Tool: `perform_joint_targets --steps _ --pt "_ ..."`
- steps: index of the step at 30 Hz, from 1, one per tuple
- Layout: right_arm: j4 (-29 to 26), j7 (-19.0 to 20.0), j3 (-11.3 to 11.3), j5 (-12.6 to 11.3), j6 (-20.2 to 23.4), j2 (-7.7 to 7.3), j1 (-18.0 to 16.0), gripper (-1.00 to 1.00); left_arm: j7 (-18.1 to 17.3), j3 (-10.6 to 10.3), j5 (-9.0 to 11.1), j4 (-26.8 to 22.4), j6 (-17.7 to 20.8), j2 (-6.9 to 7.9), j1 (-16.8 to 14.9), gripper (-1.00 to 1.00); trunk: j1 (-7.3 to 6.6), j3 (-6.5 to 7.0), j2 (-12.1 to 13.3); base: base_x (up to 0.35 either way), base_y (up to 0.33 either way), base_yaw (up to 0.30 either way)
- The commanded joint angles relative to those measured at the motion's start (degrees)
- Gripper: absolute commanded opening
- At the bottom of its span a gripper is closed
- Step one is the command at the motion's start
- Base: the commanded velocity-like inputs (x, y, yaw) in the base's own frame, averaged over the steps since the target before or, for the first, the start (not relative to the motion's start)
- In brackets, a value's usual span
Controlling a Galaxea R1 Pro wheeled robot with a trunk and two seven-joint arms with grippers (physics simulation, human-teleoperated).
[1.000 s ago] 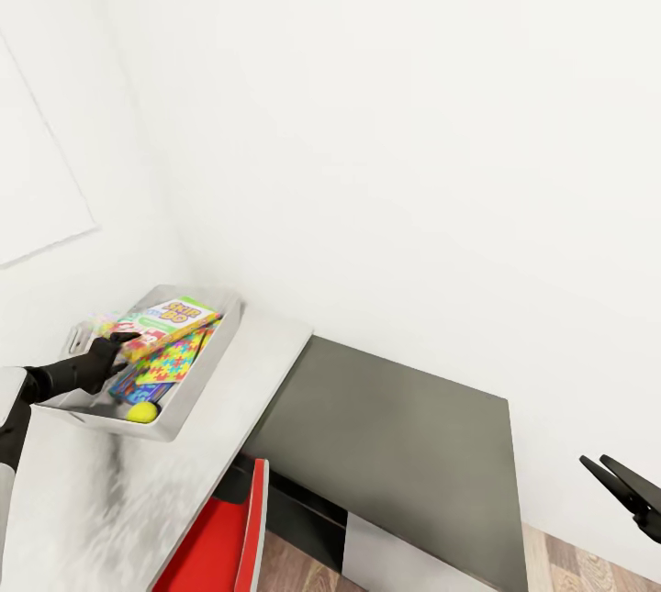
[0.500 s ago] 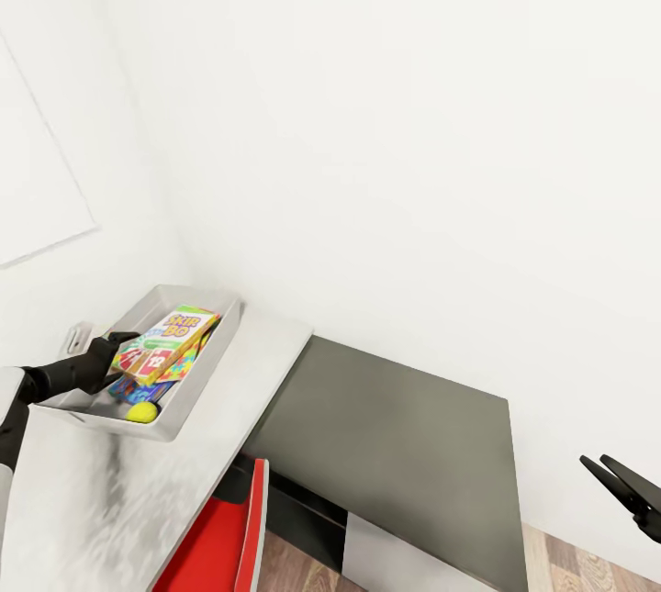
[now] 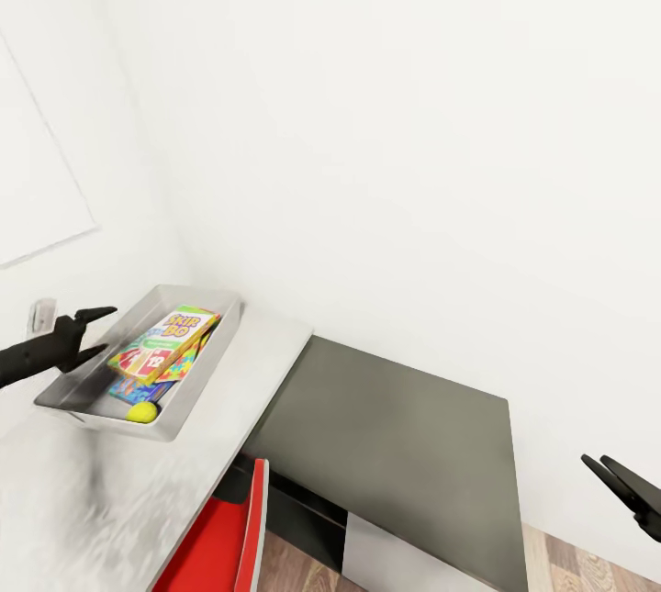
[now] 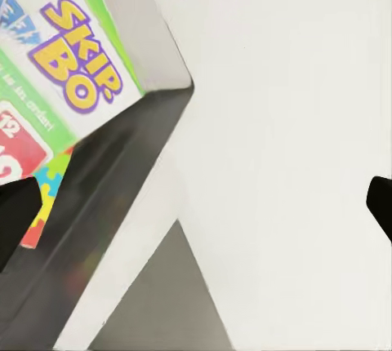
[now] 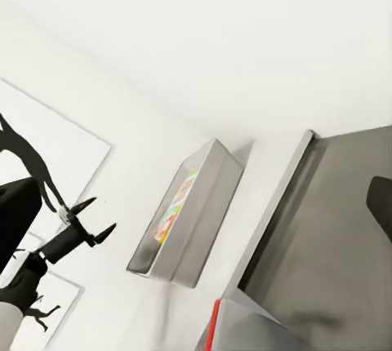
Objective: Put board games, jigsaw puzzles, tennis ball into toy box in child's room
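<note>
Now that the Skip-Bo box (image 3: 163, 342) has dropped out of my left end effector (image 3: 92, 332) and lies tilted inside the toy box (image 3: 205, 372), resting over the multicoloured jigsaw puzzle (image 3: 181, 366) with the tennis ball (image 3: 141, 412) near the bin's front corner, I count that game as delivered. A second ago the fingers were still closed on the box above the bin; now they are spread and empty, pulled back just outside the bin's near wall. A sliver of blue beneath the stack may be another game, though I cannot tell for sure. The bin sits at the far end of the pale worktop (image 3: 239, 390), close to the wall, beside the lower dark side desk (image 3: 404, 445). My right end effector (image 3: 613, 482) hangs well apart, its fingers spread wide open and holding nothing.
</note>
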Motion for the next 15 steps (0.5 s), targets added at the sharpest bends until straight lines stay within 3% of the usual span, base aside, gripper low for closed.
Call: perform_joint_targets --steps 1,5,7,8,11,12,15 --pt "0.0 0.0 0.0 -0.3 0.3 -0.01 0.0 1.0 -3.2 -0.5 -0.3 -1.2 0.3 0.78 1.1 1.0 0.04 -0.1 -0.1 0.0 0.0 0.0" --pt "0.0 0.0 0.2 -0.3 0.1 0.0 0.0 1.0 -12.1 -2.4 -0.3 -4.4 0.3 3.38 5.7 1.0 0.04 -0.1 -0.1 0.0 0.0 0.0" --pt "0.0 0.0 0.2 -0.3 0.1 0.0 0.0 1.0 -19.5 -3.1 -0.5 -6.3 0.3 4.87 9.2 1.0 0.04 -0.1 -0.1 0.0 0.0 0.0" --pt "0.0 0.0 0.3 -0.3 0.1 0.0 0.0 1.0 -21.5 -3.2 -0.6 -6.7 0.3 5.22 10.1 1.0 0.04 -0.1 -0.1 0.0 0.0 0.0" --pt "0.0 -0.1 0.3 -0.3 0.1 0.0 0.0 1.0 -34.4 -3.6 -0.9 -8.2 0.3 7.14 15.9 1.0 0.04 -0.1 -0.1 0.0 0.0 0.0" --pt "0.0 -0.1 0.3 -0.3 0.1 0.0 0.0 1.0 -36.5 -3.6 -0.9 -8.3 0.3 7.42 16.8 1.0 0.04 -0.1 -0.1 0.0 0.0 0.0" --pt "0.0 -0.1 0.3 -0.3 0.0 0.0 0.0 1.0 -47.2 -3.7 -1.7 -9.0 0.3 8.38 22.2 1.0 0.04 -0.1 -0.1 0.0 0.0 0.0"
